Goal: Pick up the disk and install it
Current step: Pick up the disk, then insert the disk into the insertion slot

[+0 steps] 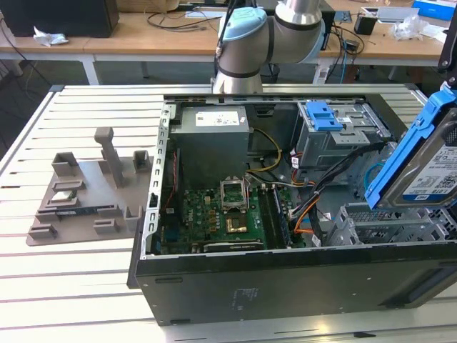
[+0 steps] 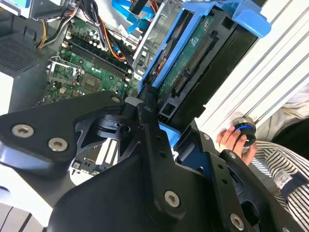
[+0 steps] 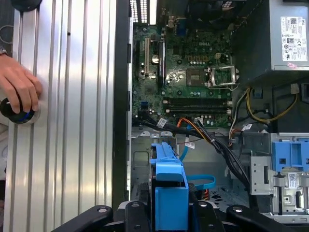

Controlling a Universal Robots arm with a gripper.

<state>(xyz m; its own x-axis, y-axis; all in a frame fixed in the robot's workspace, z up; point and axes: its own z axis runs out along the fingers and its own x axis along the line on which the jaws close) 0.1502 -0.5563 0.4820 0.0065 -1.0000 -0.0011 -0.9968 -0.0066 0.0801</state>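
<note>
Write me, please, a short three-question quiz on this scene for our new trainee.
1. True or false: the claw is empty.
2. In the exterior view, the disk is: A) lying flat on the floor; B) tilted, raised above the open computer case; C) standing on a shelf.
3. Fill in: the plastic rails along the disk are ___.
Key: 1 false, it grips the disk. 2 B. 3 blue.
</note>
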